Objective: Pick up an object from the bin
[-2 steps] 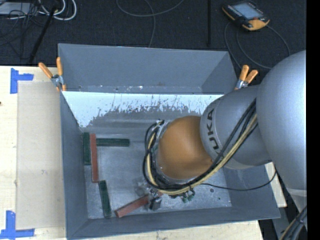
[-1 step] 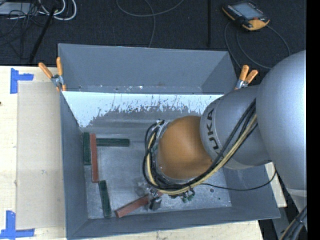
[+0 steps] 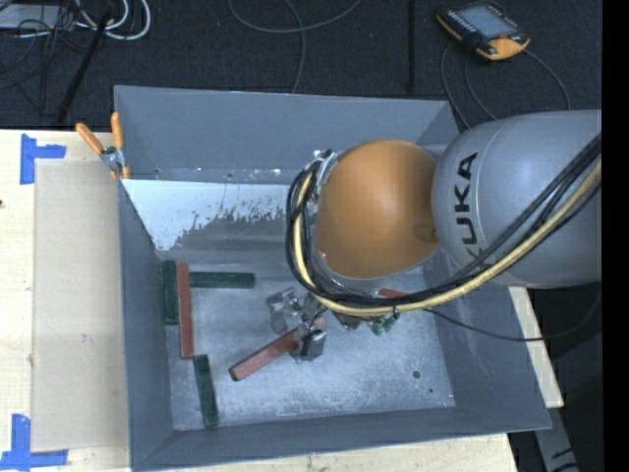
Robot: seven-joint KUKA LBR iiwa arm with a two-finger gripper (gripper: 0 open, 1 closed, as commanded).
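The claw [image 3: 299,326] hangs low over the floor of the grey bin [image 3: 285,131], under the arm's orange cover [image 3: 378,209]. Its two fingers [image 3: 313,344] stand apart, clamped on nothing. The upper right end of a slanted red-brown bar [image 3: 263,360] lies flat on the floor just at the nearer finger; whether metal touches it I cannot tell.

The other pieces are placed from that slanted bar. Up and to its left, a short dark green bar [image 3: 221,280] lies crosswise. Further left, a long red-brown bar [image 3: 185,313] runs along the bin's left wall, with a second green bar [image 3: 170,291] just beside it on the wall side. Below and to the left of the slanted bar's low end, a third green bar [image 3: 205,389] lies near the bin's front corner, apart from it.
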